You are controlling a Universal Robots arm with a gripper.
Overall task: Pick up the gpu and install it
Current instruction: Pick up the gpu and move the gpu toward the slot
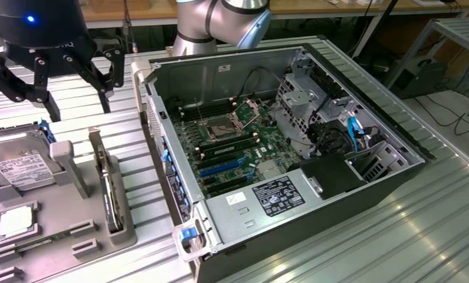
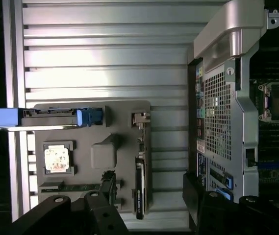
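Note:
The gpu (image 1: 109, 191) stands on its edge in a slot of the grey holder tray (image 1: 128, 236), at the exterior view's left beside the open computer case (image 1: 297, 76). In the wrist view the gpu (image 2: 139, 188) is a thin dark strip seen edge-on. My gripper (image 1: 79, 111) hangs open well above the tray, with nothing between its fingers. Its two black fingertips (image 2: 107, 188) stand on either side of the card from above, around the gripper (image 2: 149, 196) midpoint.
The tray also carries a silver hard drive (image 1: 18, 162) with blue tabs (image 2: 4, 117), a square processor chip (image 2: 56, 159) and a memory stick (image 2: 73, 187). Inside the case lie the motherboard's blue slots (image 1: 218, 168), a processor socket (image 1: 218, 130) and a black power supply (image 1: 278, 197).

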